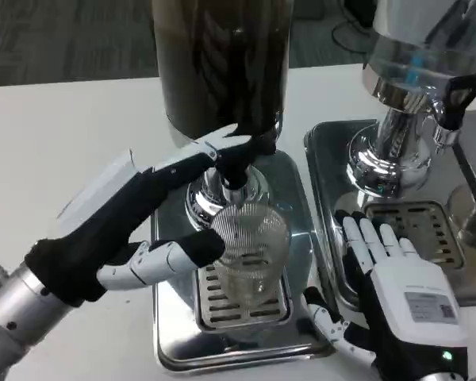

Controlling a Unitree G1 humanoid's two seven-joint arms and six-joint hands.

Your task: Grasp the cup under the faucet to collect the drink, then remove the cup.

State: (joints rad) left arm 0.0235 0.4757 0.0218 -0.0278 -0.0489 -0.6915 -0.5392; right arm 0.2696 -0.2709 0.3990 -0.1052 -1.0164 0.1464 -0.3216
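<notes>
Clear ribbed cup (pixel 250 246) stood on the drip tray (pixel 178 349) directly under the dark dispenser's faucet (pixel 234 163), left hand (pixel 147 210) open at the faucet above it, right hand (pixel 397 286) resting loose, fingers spread, beside the tray; best held upright, centred beneath the spout, steady.

Frame centre: cup (pixel 250 246) on drip grille under tap (pixel 232 171) of dark dispenser (pixel 222 67); tap and body block any way in from above. Left hand (pixel 135 218) is at the tap, above the cup. Right of cup: narrow bare tray strip (pixel 301 230), then second dispenser (pixel 404 103); right hand (pixel 401 294) lies there. Upper left: bare table (pixel 55 135).
</notes>
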